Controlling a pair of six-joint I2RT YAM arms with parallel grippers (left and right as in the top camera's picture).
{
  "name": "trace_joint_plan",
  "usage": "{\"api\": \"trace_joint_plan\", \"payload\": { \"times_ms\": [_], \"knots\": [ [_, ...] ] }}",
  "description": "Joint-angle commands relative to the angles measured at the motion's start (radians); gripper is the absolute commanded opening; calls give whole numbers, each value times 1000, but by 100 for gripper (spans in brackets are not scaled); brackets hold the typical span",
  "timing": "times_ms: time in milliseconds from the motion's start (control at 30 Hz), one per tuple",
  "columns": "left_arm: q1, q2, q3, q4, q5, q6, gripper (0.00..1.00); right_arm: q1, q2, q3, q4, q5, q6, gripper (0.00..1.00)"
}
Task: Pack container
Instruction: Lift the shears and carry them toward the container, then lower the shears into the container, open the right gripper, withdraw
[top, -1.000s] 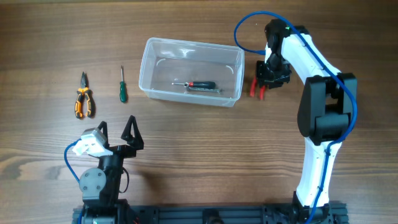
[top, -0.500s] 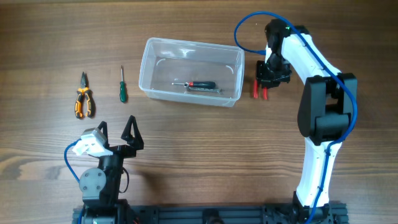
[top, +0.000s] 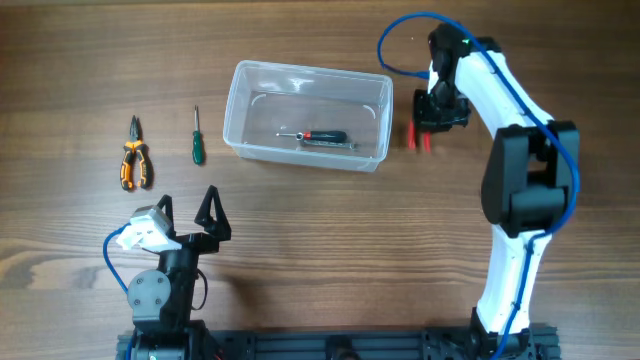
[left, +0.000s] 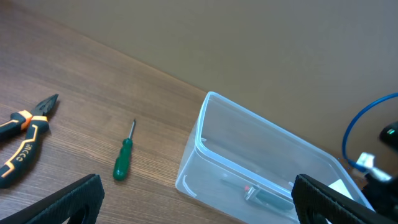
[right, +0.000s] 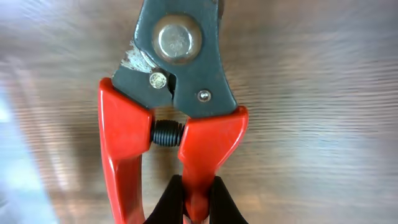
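The clear plastic container (top: 305, 115) stands at the back middle of the table and holds a black-handled screwdriver (top: 320, 137). It also shows in the left wrist view (left: 261, 162). My right gripper (top: 424, 128) is just right of the container, shut on one handle of the red-handled pliers (right: 180, 130), which hang a little above the table. My left gripper (top: 185, 215) is open and empty near the front left. A green screwdriver (top: 197, 140) and orange-handled pliers (top: 135, 160) lie on the table left of the container.
The right arm (top: 515, 150) reaches from the front right to the back. Its blue cable (top: 395, 45) loops behind the container's right end. The green screwdriver (left: 124, 157) and orange pliers (left: 25, 140) lie ahead of my left gripper.
My right gripper has lifted the red pliers slightly and moved them up and away from the front, still beside the container's right end. The left arm has not moved.
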Motion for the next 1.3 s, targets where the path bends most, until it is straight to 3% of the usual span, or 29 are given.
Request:
{"api": "trace_joint_plan", "payload": {
  "times_ms": [0,233,433,667,1067,1133,1267],
  "knots": [
    [-4,-6,-8,3,8,-14,100,0,-134,42,20,44,1,4],
    [-4,-6,-8,3,8,-14,100,0,-276,42,68,42,-48,4],
    [-4,-6,-8,3,8,-14,100,1,-406,42,131,-26,-220,4],
    [-4,-6,-8,3,8,-14,100,10,-496,42,194,-291,-411,4],
    [-4,-6,-8,3,8,-14,100,221,-501,41,209,-262,-825,4],
    [-4,-6,-8,3,8,-14,100,259,-500,41,209,-242,-880,7],
    [-4,-6,-8,3,8,-13,100,315,-500,35,206,-204,-978,24]
  ]
}}
